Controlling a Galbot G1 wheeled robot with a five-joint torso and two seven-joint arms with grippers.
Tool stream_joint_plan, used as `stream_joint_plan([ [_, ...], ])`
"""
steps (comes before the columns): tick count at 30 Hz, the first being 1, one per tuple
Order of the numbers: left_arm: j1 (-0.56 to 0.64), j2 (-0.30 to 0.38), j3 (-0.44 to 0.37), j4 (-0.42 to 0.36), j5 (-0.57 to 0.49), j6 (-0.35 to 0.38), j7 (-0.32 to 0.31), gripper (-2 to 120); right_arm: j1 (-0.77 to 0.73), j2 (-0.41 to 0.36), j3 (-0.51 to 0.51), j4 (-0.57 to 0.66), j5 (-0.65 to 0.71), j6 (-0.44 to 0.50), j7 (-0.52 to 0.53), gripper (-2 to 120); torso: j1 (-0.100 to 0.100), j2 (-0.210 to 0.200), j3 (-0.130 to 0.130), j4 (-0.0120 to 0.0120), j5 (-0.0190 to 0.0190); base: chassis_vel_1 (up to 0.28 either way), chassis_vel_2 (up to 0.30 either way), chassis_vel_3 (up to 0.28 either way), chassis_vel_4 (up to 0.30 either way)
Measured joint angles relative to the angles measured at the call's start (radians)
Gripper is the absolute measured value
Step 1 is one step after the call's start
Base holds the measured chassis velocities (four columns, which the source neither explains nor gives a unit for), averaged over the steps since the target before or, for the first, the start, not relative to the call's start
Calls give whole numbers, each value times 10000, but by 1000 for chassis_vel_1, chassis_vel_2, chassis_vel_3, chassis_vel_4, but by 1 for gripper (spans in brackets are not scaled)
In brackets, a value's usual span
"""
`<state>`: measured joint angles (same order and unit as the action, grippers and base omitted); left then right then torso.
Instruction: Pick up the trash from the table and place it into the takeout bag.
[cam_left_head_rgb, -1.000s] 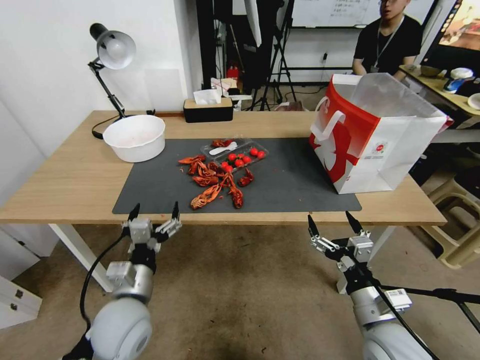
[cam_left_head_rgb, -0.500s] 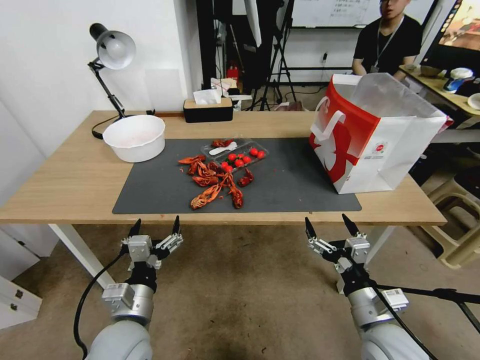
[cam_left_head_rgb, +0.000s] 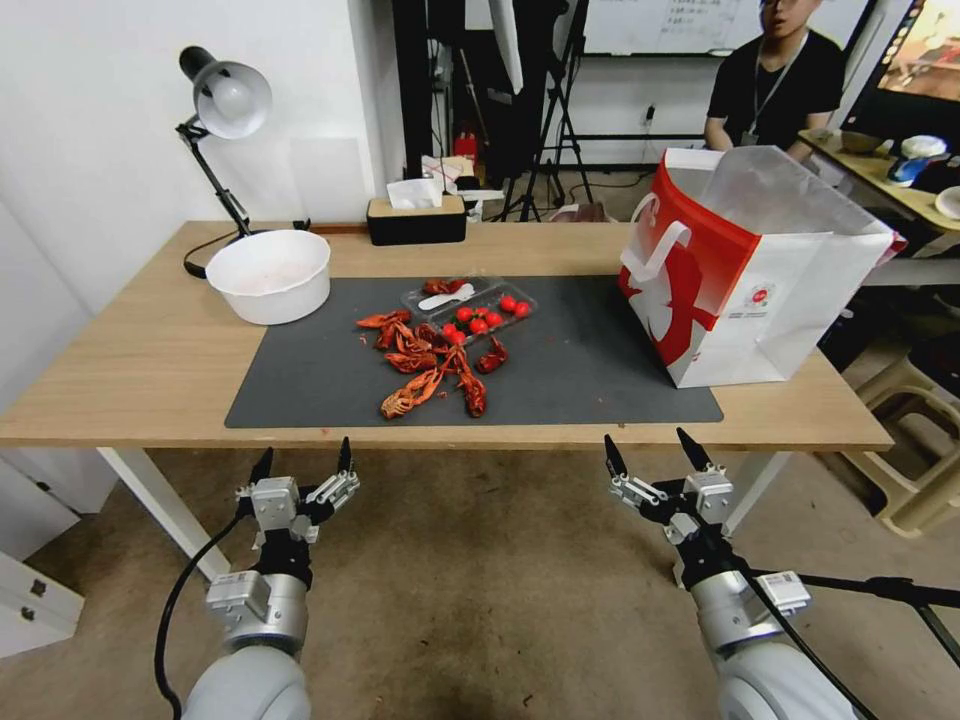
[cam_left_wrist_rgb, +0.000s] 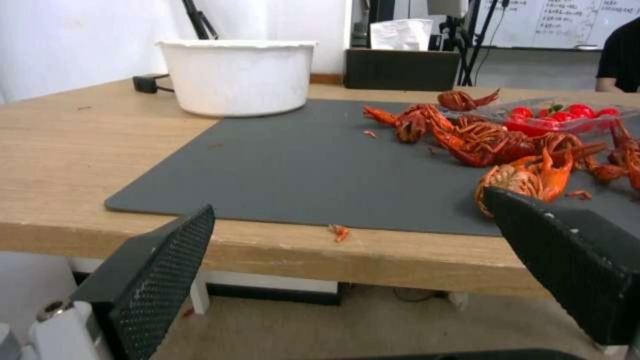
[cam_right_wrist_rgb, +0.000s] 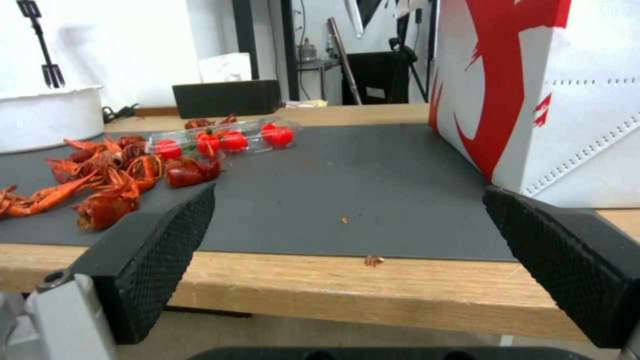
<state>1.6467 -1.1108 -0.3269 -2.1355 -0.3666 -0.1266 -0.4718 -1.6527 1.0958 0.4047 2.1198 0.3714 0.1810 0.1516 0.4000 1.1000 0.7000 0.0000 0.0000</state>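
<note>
— Shells (cam_left_head_rgb: 432, 362): where are they seen?
— Piled mid-mat (cam_left_head_rgb: 300, 395), just beside a clear tray (cam_left_head_rgb: 470, 300) of red fruit, on the table (cam_left_head_rgb: 130, 350). A white bowl (cam_left_head_rgb: 268, 275) is set at the mat's far left corner; the bag (cam_left_head_rgb: 745, 265) is stood upright at its right edge.
— And the grippers?
— Left gripper (cam_left_head_rgb: 303, 461) and right gripper (cam_left_head_rgb: 649, 449) are held in front of the near table edge, jaws spread wide, nothing gripped.

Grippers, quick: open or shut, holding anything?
Left gripper: open, empty, in front of the table edge.
Right gripper: open, empty, in front of the table edge.
</note>
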Motion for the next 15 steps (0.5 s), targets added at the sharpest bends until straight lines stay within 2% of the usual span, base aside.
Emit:
stream_joint_plan([
  [15,-8,6,6,-4,0,10,11,100,1,0,3,10,2,0,11,100,1,0,0,0,0,0,0,0,0],
])
